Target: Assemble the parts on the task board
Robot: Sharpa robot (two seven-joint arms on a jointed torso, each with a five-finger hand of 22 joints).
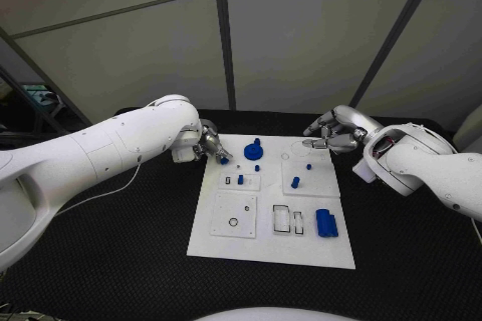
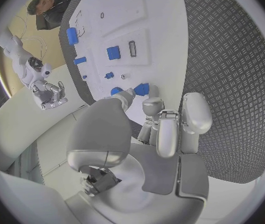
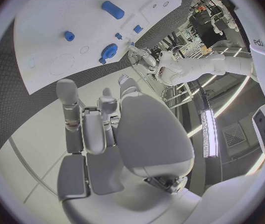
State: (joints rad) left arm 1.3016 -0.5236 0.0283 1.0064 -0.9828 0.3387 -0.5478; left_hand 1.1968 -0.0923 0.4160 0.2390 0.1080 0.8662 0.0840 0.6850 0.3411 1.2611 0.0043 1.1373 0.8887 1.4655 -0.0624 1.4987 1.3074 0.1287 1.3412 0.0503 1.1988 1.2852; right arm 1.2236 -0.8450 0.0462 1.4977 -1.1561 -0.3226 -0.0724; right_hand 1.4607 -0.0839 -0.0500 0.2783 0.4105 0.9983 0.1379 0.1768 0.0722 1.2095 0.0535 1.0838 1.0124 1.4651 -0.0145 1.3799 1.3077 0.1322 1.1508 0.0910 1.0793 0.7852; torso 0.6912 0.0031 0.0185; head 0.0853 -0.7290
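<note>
A black table (image 1: 120, 265) fills the lower frame in the head view, with a white board (image 1: 271, 248) lying at its centre. The left hand (image 1: 208, 145) hovers above the board's upper left corner, fingers closed. In the left wrist view its fingertips (image 2: 127, 94) pinch a small blue part (image 2: 141, 89). The right hand (image 1: 334, 131) hovers at the board's upper right corner, fingers loosely apart, holding nothing.

On the board, a blue gear (image 1: 254, 151) lies near the top centre, just right of the left hand. Below it a small blue peg (image 1: 257, 168) stands, and further left a small blue block (image 1: 240, 179) rests in a raised white tile. A second blue peg (image 1: 308, 168) and a blue post (image 1: 295, 183) stand right of centre. At the lower right, a blue cylinder (image 1: 325, 222) lies beside two empty rectangular slots (image 1: 290, 218). A round hole (image 1: 233, 222) marks the lower left tile.
</note>
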